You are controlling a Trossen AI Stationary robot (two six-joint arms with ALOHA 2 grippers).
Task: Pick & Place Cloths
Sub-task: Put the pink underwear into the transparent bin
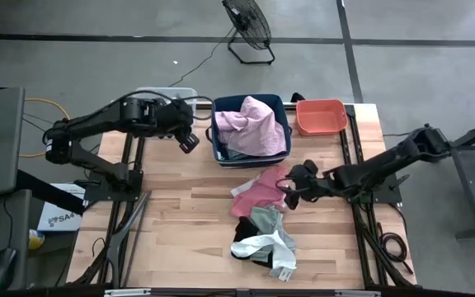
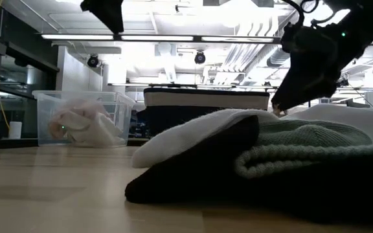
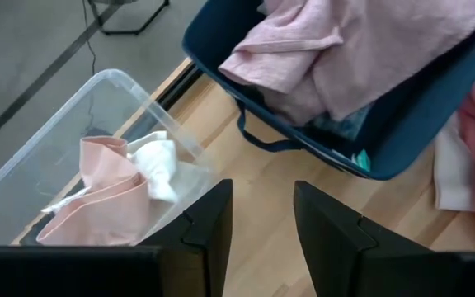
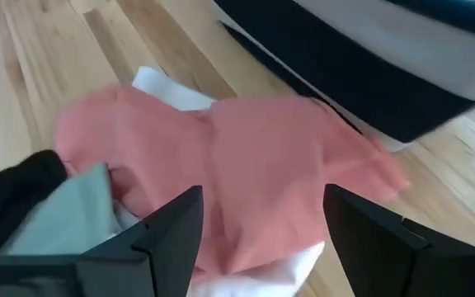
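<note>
Along the table's far edge we count three bins: clear, navy heaped with light pink cloth, coral. Our left gripper hangs empty beside the navy bin, fingers parted. Our right gripper, fingers spread wide, hovers over the hot pink cloth mid-table. The left wrist and low views show two cloths in the clear bin.

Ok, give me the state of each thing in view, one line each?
Left end effector: open, empty, above the table beside the clear bin.
Right end effector: open wide, empty, over the hot pink cloth.
Hot pink cloth: crumpled on the table.
Navy bin: holds a light pink cloth, heaped.
Clear bin: holds pink and white cloths.
Coral bin: empty.
</note>
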